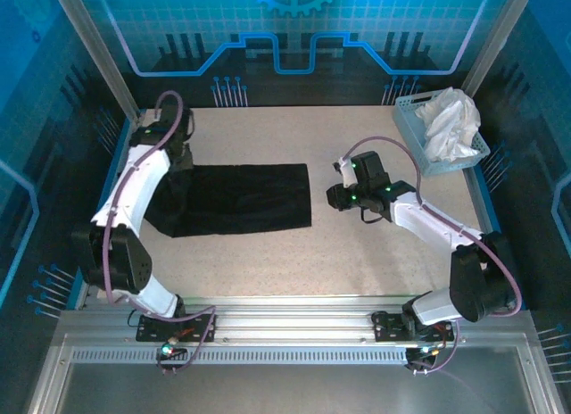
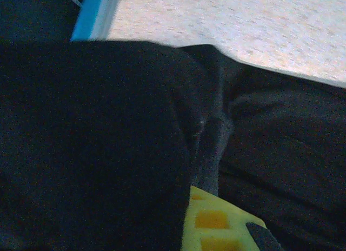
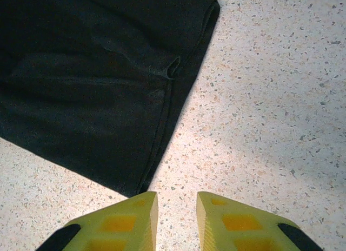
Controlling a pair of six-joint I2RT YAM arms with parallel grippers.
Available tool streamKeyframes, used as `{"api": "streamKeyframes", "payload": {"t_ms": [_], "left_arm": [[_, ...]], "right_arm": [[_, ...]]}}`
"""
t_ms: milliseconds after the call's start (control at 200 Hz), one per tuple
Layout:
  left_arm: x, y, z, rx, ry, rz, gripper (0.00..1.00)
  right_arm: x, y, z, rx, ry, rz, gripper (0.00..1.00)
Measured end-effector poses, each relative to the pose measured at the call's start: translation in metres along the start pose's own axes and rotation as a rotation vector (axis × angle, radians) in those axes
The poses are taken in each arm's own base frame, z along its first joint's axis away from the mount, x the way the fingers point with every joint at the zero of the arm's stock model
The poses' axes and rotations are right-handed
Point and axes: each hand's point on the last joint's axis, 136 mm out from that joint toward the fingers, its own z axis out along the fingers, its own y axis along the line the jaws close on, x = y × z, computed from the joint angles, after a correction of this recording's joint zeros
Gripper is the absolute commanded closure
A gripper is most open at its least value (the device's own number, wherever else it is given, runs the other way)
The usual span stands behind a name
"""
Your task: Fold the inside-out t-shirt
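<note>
Black t-shirt (image 1: 236, 198) lies on the table (image 1: 375, 253) with its left end lifted off it, left of centre, already folded into a band. Its long axis runs left-right.

Left gripper (image 1: 178, 157) is at the shirt's left end, jaws together. In the left wrist view a ridge of cloth runs straight into the yellow finger (image 2: 216, 224), so it's probably pinching the fabric. The view is dark and too close to be sure.

Right gripper (image 3: 175, 201) has its jaws apart with nothing in them. It hangs over bare table just beside the shirt's right edge, not touching. From this gripper the shirt lies ahead and to the left, and the hem edge (image 3: 173, 99) runs roughly away from the fingers.

Key relation: each arm sits at its own end of the long axis. The right arm is nearer the free right edge, so the next grasp there looks like a short reach left.
</note>
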Motion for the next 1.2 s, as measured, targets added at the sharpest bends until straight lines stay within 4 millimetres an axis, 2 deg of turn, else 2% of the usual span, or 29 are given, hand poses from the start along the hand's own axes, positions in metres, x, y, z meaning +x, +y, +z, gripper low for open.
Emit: {"api": "streamKeyframes", "payload": {"t_ms": [140, 275, 370, 400, 495, 570, 640, 720, 785, 845, 890, 945, 1105, 1195], "left_arm": [[0.006, -0.057, -0.013, 0.103, 0.021, 0.057, 1.0], [0.026, -0.13, -0.027, 0.275, 0.07, 0.086, 1.0], [0.042, -0.186, -0.027, 0.406, 0.138, 0.09, 1.0], [0.047, -0.204, -0.025, 0.445, 0.164, 0.086, 0.92], [0.059, -0.256, -0.015, 0.553, 0.242, 0.068, 0.85], [0.065, -0.289, -0.01, 0.64, 0.298, 0.027, 0.79], [0.066, -0.313, -0.009, 0.729, 0.343, -0.025, 0.59], [0.06, -0.334, -0.018, 0.831, 0.371, -0.063, 0.43], [0.053, -0.341, -0.028, 0.898, 0.374, -0.084, 0.32], [0.045, -0.342, -0.035, 0.957, 0.363, -0.104, 0.29], [0.041, -0.334, -0.039, 0.993, 0.356, -0.127, 0.28], [0.039, -0.314, -0.038, 1.011, 0.347, -0.165, 0.27], [0.038, -0.228, -0.026, 0.948, 0.28, -0.292, 0.22], [0.052, -0.208, -0.024, 0.91, 0.255, -0.291, 0.2]], "right_arm": [[-0.001, -0.003, -0.006, 0.009, -0.005, -0.002, 0.74], [-0.001, -0.008, -0.012, 0.024, -0.012, 0.004, 0.74], [0.0, -0.01, -0.015, 0.029, -0.014, 0.005, 0.74], [0.001, -0.01, -0.016, 0.029, -0.012, 0.004, 0.74], [0.003, -0.011, -0.017, 0.032, -0.006, 0.006, 0.74], [0.005, -0.011, -0.018, 0.034, -0.006, 0.006, 0.74], [0.009, -0.011, -0.018, 0.034, -0.001, 0.008, 0.74], [0.011, -0.012, -0.017, 0.035, 0.003, 0.01, 0.74], [0.01, -0.012, -0.017, 0.034, 0.0, 0.017, 0.74], [0.009, -0.011, -0.016, 0.031, -0.006, 0.025, 0.72], [0.007, -0.01, -0.014, 0.026, -0.01, 0.029, 0.71], [0.008, -0.007, -0.008, 0.02, -0.003, 0.031, 0.65], [0.01, 0.012, 0.023, -0.021, 0.059, 0.039, 0.57], [0.0, 0.016, 0.038, -0.04, 0.068, 0.053, 0.56]]}}
